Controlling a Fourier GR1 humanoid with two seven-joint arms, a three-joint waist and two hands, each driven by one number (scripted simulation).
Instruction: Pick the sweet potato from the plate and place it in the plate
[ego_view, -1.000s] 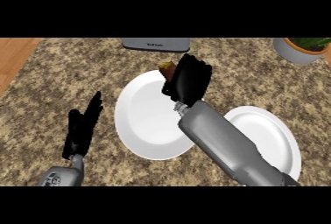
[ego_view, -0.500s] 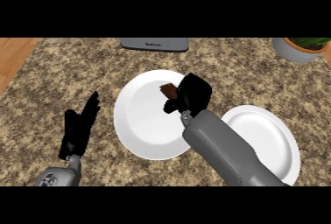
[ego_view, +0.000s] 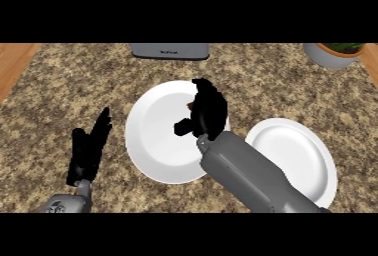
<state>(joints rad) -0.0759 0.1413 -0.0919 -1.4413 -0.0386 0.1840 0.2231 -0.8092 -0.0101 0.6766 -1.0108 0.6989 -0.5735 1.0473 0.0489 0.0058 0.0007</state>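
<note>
Speckled brown granite counter (ego_view: 295, 85), wooden strip (ego_view: 13, 62) at left edge, even light

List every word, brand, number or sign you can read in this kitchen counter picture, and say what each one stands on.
Two markings: a short dark word on the front of the grey appliance at the counter's far edge; too small and blurred to read; and a dark emblem on the left forearm.
No text shows on the two white plates, the plant pot or either hand.

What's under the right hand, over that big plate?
The right hand is curled over the large plate. A brown sliver of the sweet potato shows at its left edge; the rest is covered.
</note>
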